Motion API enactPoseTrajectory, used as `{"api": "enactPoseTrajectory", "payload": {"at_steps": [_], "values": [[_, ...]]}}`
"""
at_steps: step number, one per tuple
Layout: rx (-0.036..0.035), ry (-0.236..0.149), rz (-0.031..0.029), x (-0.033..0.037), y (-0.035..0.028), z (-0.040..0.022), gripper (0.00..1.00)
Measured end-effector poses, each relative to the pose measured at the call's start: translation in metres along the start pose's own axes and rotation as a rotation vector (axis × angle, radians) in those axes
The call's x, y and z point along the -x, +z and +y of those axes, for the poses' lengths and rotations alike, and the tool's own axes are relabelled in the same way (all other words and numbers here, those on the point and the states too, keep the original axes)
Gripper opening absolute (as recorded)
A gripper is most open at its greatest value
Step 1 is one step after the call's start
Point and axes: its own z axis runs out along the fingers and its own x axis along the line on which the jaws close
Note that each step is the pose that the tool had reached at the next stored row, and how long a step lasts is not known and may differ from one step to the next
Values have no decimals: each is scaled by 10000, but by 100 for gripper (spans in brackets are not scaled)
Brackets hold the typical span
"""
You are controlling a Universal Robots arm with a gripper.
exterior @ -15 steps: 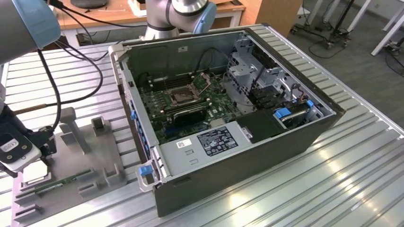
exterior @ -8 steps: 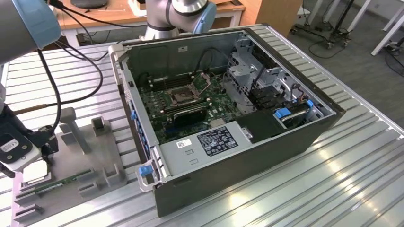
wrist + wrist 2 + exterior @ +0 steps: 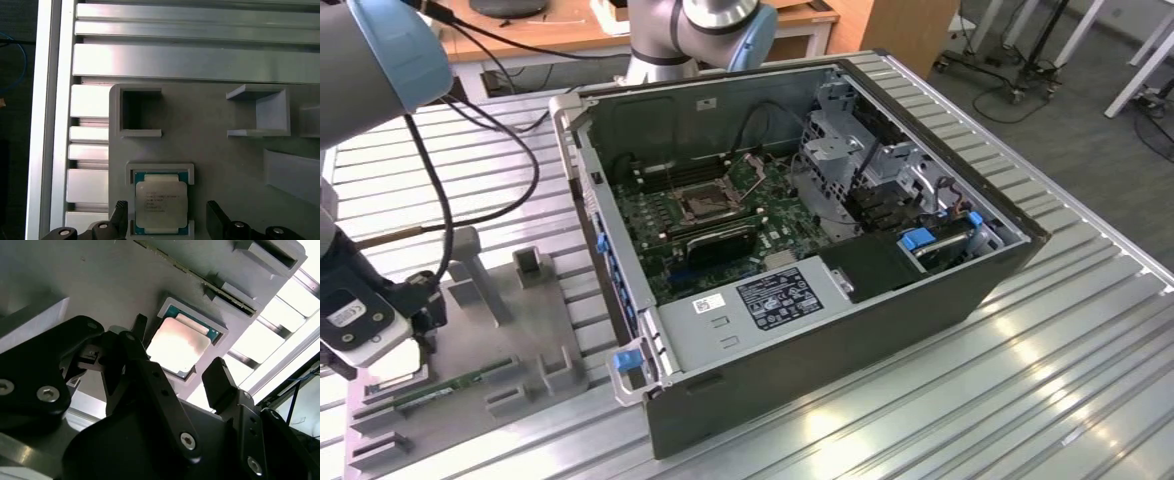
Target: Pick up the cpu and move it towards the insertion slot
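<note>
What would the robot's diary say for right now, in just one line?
gripper: open, straddling cpu | cpu: lying in grey tray pocket, not lifted | insertion slot: inside computer case

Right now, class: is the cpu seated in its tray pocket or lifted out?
Seated. The cpu lies flat in a pocket of the grey tray, the open end effector straddling it.
</note>
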Motion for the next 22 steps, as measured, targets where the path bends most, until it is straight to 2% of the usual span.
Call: {"api": "enactPoseTrajectory", "payload": {"at_steps": [11, 22], "values": [[-1, -2, 2, 1, 90, 20, 72], [-1, -2, 3, 1, 124, 19, 72]]}}
